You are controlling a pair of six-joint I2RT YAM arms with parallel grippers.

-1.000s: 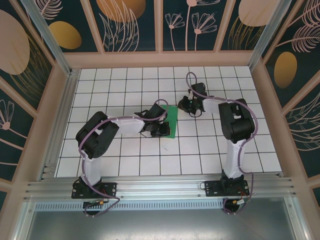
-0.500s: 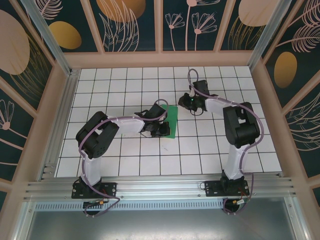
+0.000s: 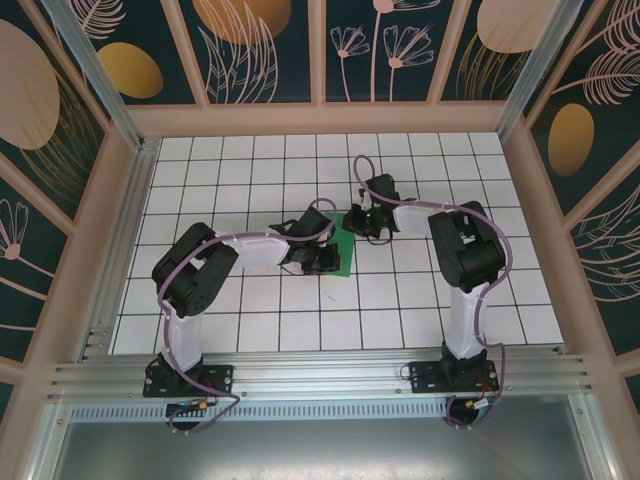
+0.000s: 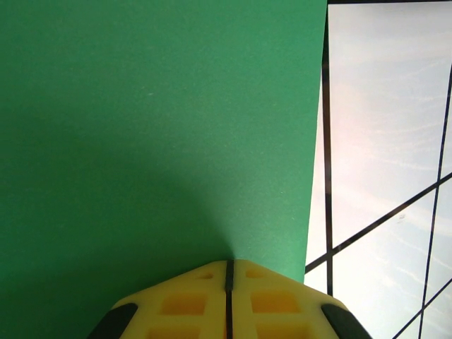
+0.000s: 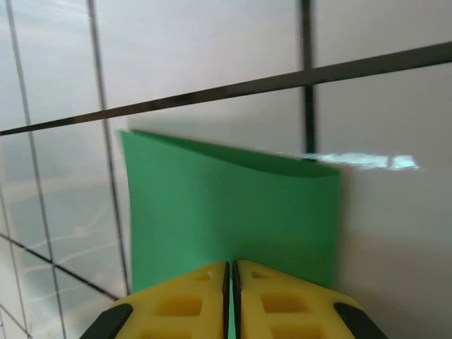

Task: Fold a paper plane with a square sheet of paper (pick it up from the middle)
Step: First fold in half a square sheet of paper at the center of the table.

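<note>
From above, the thin green paper sheet (image 3: pixel 345 241) lies mid-surface on the white tiled surface (image 3: pixel 250 160). It shows as a narrow strip, not a full square. The left gripper (image 3: pixel 324 262) sits at its near left edge and the right gripper (image 3: pixel 362 222) at its far right corner.

In the left wrist view, the yellow jaws are clenched, and the sheet runs into their tips, apparently pinched.

In the right wrist view, the jaws are shut and empty over the sheet, with a green sliver showing between them, and the far edge bows.

Probably only an early fold is in; the nose and wing creases remain.
</note>
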